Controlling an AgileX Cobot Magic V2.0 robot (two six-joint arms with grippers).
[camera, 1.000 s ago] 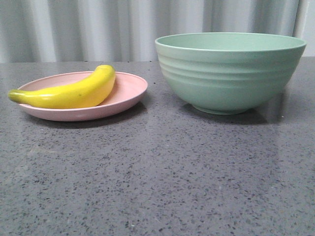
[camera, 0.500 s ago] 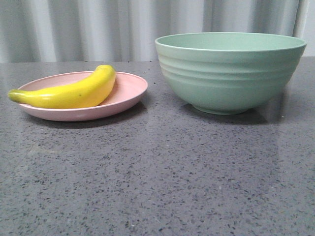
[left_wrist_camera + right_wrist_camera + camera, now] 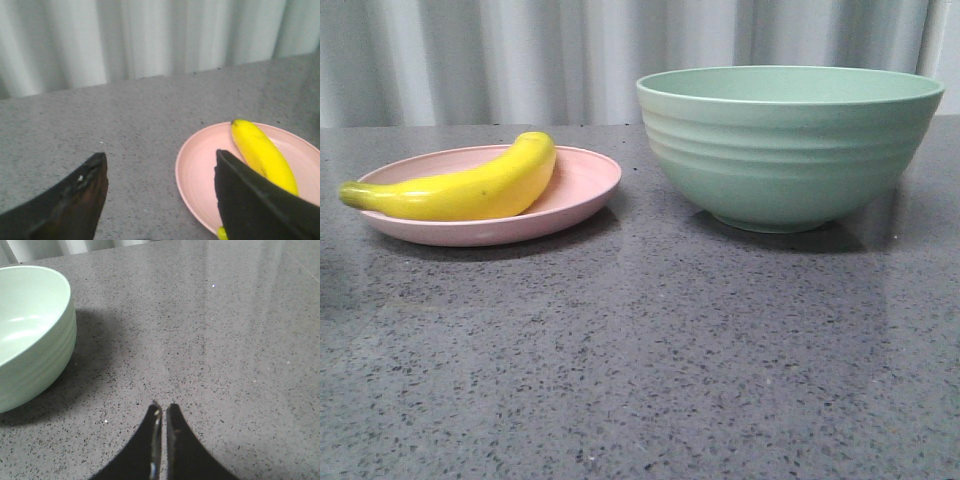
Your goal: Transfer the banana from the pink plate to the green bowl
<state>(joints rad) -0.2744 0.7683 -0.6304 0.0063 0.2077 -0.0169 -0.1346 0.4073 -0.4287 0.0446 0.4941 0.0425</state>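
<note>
Only the left end effector's dark edge appears in the front view, at the left edge. Against the earlier frames the scene sits marginally rightward, objects undisturbed: banana [image 3: 460, 188] lying across the pink plate [image 3: 582, 190] toward the worktop's [image 3: 650, 360] left edge, green bowl [image 3: 790, 145] toward its right.

Left wrist view: left end effector [image 3: 160, 165] spread wide, empty, beside the plate; approach judged under way.

Right wrist view: right end effector [image 3: 161, 412] pressed closed, empty, near the bowl.

A dark grey speckled tabletop [image 3: 650, 360] fills the lower part of the front view, its polished surface flecked with black and pale grains and showing soft reflections. Behind its far edge hangs a pale grey-white curtain [image 3: 520, 55] in vertical folds, spanning the whole background.
</note>
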